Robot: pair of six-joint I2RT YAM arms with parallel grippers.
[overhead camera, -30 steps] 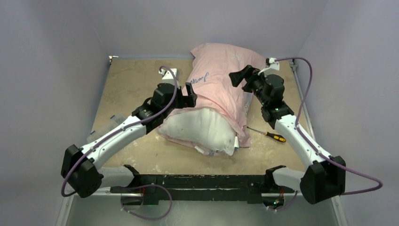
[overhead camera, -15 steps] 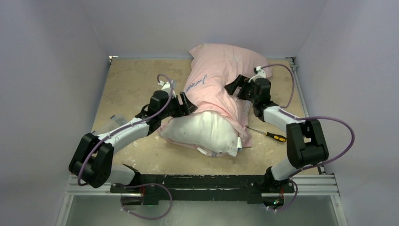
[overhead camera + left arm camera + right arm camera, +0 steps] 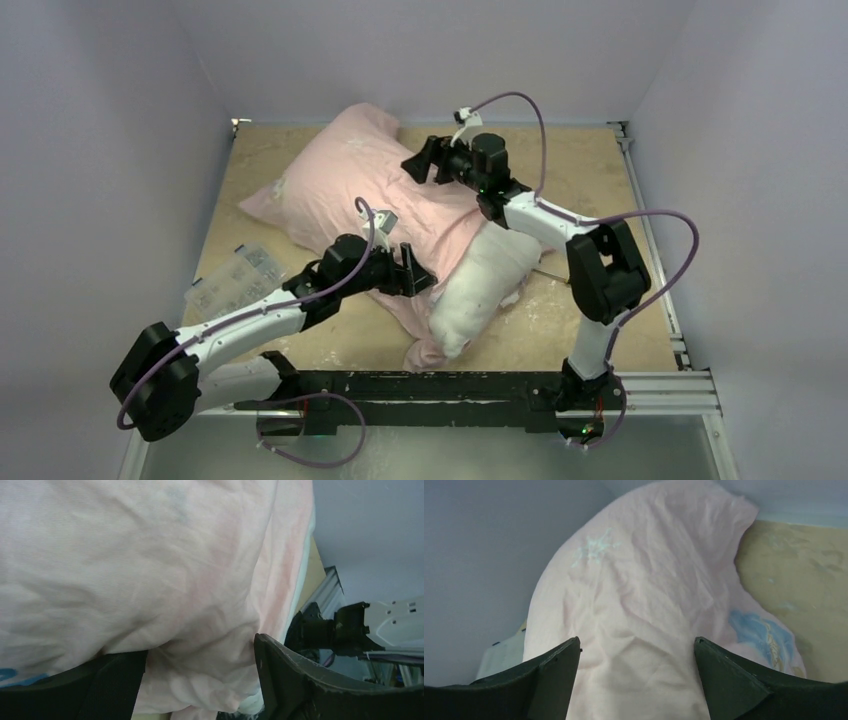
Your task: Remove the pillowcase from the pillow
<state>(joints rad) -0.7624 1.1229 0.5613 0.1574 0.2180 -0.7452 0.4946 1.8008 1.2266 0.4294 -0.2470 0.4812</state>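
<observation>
Two robot arms work over a tan table (image 3: 290, 160), where the pillowcase (image 3: 340, 185) lies with its pale pink reverse side outward, sprawled from the far left corner toward the middle. The white pillow (image 3: 487, 280) pokes out of its open end at the near right, about half bared, its far part under the pink fabric. The left gripper (image 3: 412, 272) sits low at the near edge of the case, just beside the exposed pillow. Its wrist camera shows the fingers spread wide, with bunched fabric bulging into the gap between them, not pinched. The right gripper (image 3: 422, 160) hovers above the far part of the case – claw wide and holding nothing. Its wrist view looks down on crumpled pink cloth with a faint snowflake and a blue printed patch. A clear plastic box (image 3: 232, 280) lies at the table's left edge, apart from the fabric.
</observation>
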